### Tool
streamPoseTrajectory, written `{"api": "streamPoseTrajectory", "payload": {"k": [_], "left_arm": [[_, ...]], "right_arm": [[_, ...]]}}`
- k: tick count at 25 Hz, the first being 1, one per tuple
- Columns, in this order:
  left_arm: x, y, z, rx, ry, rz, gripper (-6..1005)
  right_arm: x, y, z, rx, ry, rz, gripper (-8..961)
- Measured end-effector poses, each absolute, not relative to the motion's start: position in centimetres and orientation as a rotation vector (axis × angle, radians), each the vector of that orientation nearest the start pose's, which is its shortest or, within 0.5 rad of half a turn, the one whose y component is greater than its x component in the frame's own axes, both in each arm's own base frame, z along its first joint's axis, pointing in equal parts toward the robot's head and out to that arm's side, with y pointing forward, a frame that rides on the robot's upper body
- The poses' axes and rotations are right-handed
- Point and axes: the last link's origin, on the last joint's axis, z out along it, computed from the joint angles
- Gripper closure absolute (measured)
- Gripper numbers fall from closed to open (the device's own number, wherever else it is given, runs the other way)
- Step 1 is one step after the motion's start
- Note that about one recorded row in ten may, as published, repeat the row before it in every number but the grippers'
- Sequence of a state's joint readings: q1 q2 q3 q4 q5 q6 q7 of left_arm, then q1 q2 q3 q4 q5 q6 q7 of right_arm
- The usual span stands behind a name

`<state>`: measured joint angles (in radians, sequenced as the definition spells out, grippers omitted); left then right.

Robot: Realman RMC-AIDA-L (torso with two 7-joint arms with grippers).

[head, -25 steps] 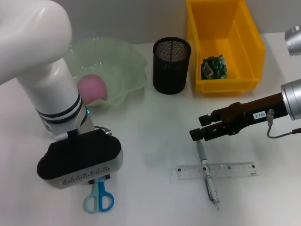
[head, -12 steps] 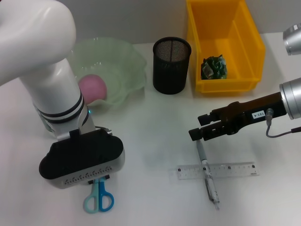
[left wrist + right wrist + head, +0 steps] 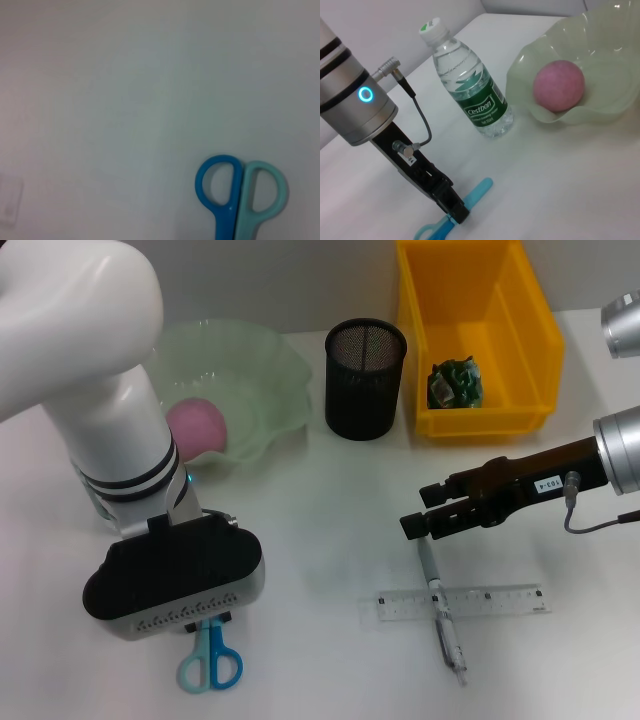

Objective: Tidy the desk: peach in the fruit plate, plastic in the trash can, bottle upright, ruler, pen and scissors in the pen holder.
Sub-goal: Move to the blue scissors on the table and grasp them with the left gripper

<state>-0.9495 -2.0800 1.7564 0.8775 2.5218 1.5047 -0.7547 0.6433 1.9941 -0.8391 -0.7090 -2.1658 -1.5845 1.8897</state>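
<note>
On the white desk (image 3: 320,530) lie the blue scissors (image 3: 210,662); their loops show in the left wrist view (image 3: 240,192). My left gripper (image 3: 456,214) is down on them near the pivot and shut on the scissors (image 3: 479,191). My right gripper (image 3: 419,509) stands open just above the far end of the grey pen (image 3: 441,612), which lies across the clear ruler (image 3: 500,600). The peach (image 3: 195,427) rests in the pale-green fruit plate (image 3: 270,370). Upright beside the plate is the bottle (image 3: 472,92). Green crumpled plastic (image 3: 455,383) lies in the yellow trash can (image 3: 535,330). The black mesh pen holder (image 3: 365,380) is between the two.
My bulky left arm (image 3: 100,390) hides the bottle in the head view. The plate, pen holder and trash can line the back of the desk. Bare tabletop lies between the scissors and the ruler.
My right gripper has held still above the pen. The left arm has barely shifted, and the scissors, pen and ruler lie where they were.
</note>
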Motion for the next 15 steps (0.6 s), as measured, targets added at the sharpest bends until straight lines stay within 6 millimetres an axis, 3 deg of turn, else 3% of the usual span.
{"api": "streamPoseTrajectory", "payload": {"k": [11,15], "left_arm": [[-15.5,35.14,-8.35,-2.715,2.206,0.975,663],[-15.41,35.17,-8.37,-2.717,2.2,0.982,764]], "right_arm": [[24.66,35.35,1.31,-2.841,1.08,0.34,147],[24.66,35.36,1.32,-2.841,1.078,0.339,147]]}}
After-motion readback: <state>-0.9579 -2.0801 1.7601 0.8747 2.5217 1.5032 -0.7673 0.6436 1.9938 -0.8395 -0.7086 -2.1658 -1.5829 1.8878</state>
